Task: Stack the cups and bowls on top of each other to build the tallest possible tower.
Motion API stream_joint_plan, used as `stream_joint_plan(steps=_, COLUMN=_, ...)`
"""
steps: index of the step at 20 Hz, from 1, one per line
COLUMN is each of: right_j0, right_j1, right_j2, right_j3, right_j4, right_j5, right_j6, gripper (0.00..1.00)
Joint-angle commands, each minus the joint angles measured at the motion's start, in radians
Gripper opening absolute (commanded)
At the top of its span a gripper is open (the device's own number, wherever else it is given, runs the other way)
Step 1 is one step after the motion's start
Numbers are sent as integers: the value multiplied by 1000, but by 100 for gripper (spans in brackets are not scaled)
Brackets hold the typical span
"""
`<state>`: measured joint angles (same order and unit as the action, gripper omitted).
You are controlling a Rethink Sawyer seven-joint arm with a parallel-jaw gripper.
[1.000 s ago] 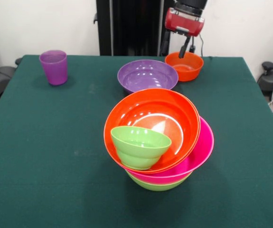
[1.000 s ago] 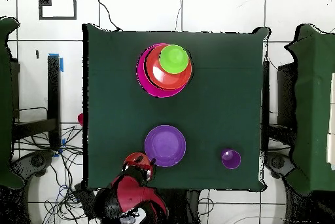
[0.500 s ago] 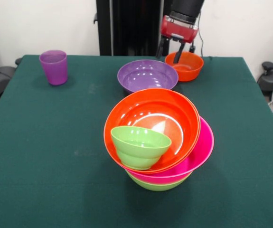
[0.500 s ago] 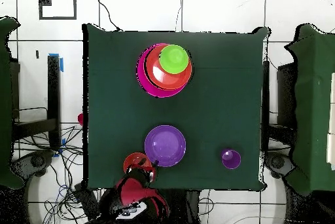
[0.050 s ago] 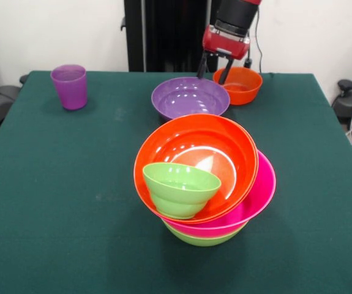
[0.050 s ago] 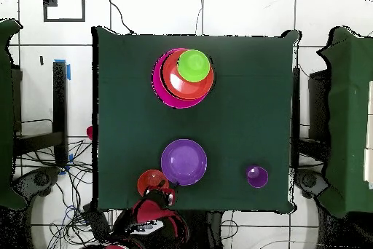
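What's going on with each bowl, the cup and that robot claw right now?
Gripper: open, empty, raised between the purple bowl and the small orange bowl.
Tower: lime green lowest, hot pink, then wide orange, leaning.
Small lime green bowl: tilted inside the wide orange bowl.
Purple bowl: upright, empty, loose on the table.
Small orange bowl: upright, empty, unstacked.
Purple cup: upright, standing alone.

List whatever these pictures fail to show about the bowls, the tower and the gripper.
- Tower: the lime green bowl at its base shows only as a sliver in the front view, and is covered by the bowls above it in the overhead view.
- Gripper: fingers apart in the front view; its tips are not distinct in the overhead view.
- Small orange bowl: partly behind the gripper in the front view.
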<state>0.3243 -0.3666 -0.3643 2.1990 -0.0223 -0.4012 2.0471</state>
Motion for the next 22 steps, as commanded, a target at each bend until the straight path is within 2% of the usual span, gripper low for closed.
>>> stream_joint_plan(steps=1, right_j0=20, right_j1=90, right_j2=112, right_j3=-152, right_j4=-18, right_j5=-23, right_j6=83, gripper=100)
stream_joint_plan(steps=6, right_j0=22, right_j1=115, right_j2=118, right_j3=-181, right_j4=-20, right_j5=-41, right_j6=85, gripper=100)
stream_joint_plan(steps=13, right_j0=51, right_j1=169, right_j2=107, right_j3=-245, right_j4=37, right_j5=20, right_j6=77, gripper=100)
stream_joint_plan(steps=16, right_j0=60, right_j1=187, right_j2=99, right_j3=-257, right_j4=36, right_j5=-5, right_j6=83, gripper=100)
stream_joint_plan(steps=17, right_j0=61, right_j1=192, right_j2=96, right_j3=-255, right_j4=38, right_j5=-21, right_j6=101, gripper=0)
stream_joint_plan(steps=20, right_j0=34, right_j1=180, right_j2=121, right_j3=-241, right_j4=18, right_j5=-48, right_j6=126, gripper=0)
stream_joint_plan(steps=22, right_j0=34, right_j1=178, right_j2=120, right_j3=-246, right_j4=16, right_j5=-21, right_j6=116, gripper=0)
